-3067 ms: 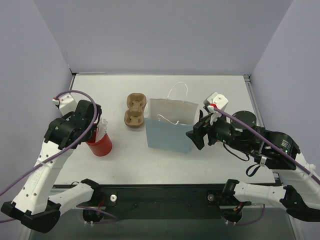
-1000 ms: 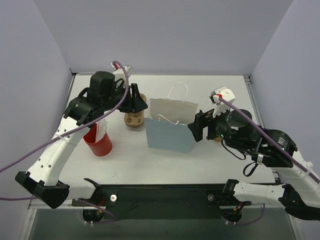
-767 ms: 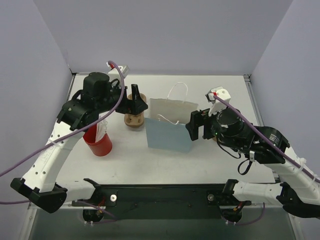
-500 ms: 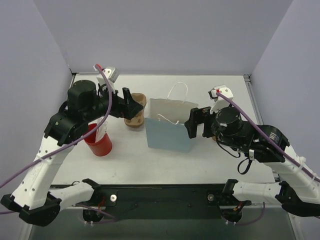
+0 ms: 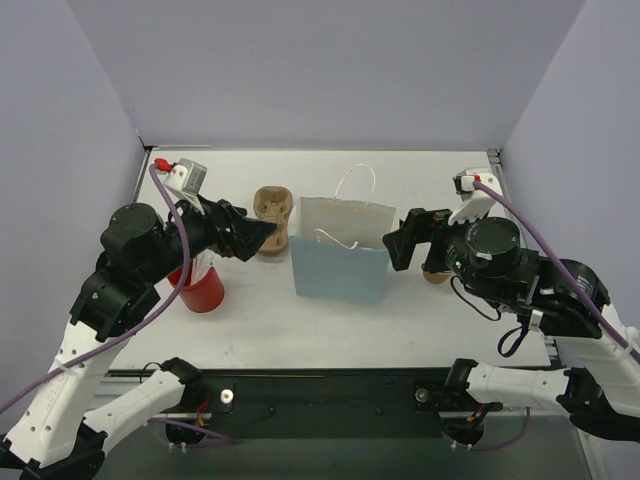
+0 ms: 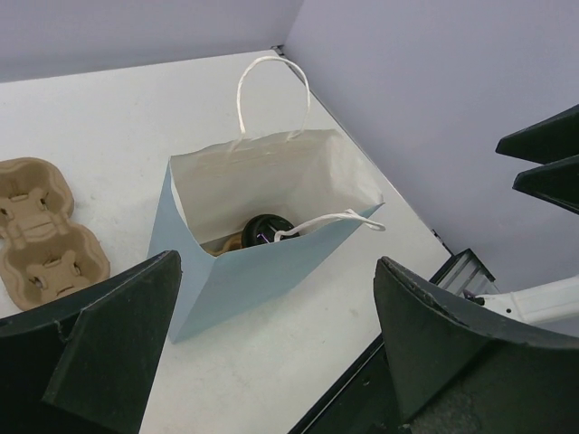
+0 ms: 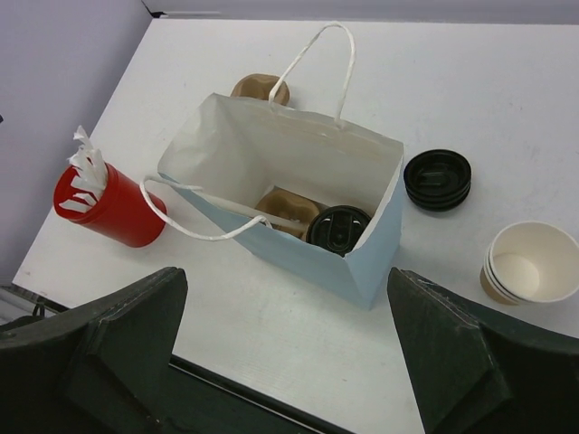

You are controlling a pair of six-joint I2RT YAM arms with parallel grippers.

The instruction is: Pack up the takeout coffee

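left claw (image 5: pixel 262 233) has moved toward the tray (image 5: pixel 270 204), right claw (image 5: pixel 399 243) still by the bag (image 5: pixel 340 275); both seemingly wider.

The bag (image 7: pixel 298 260) is matt light blue paper, white inside. The black lid (image 7: pixel 337 229) within looks like glossy plastic. The tan tray (image 6: pixel 41 237) is rough moulded pulp, the red cup (image 7: pixel 116 215) smooth, the tabletop (image 7: pixel 543 117) matt white.

White table (image 5: pixel 260 325) bears blue bag (image 5: pixel 340 272), pulp tray (image 5: pixel 271 204), red cup (image 5: pixel 204 291), lids (image 7: pixel 437 179), stacked cups (image 7: pixel 530 265).

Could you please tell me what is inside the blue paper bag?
Inside the bag, a black round lid lies beside a tan rounded piece. Whatever is under the lid is covered, and I cannot tell what the tan piece is.
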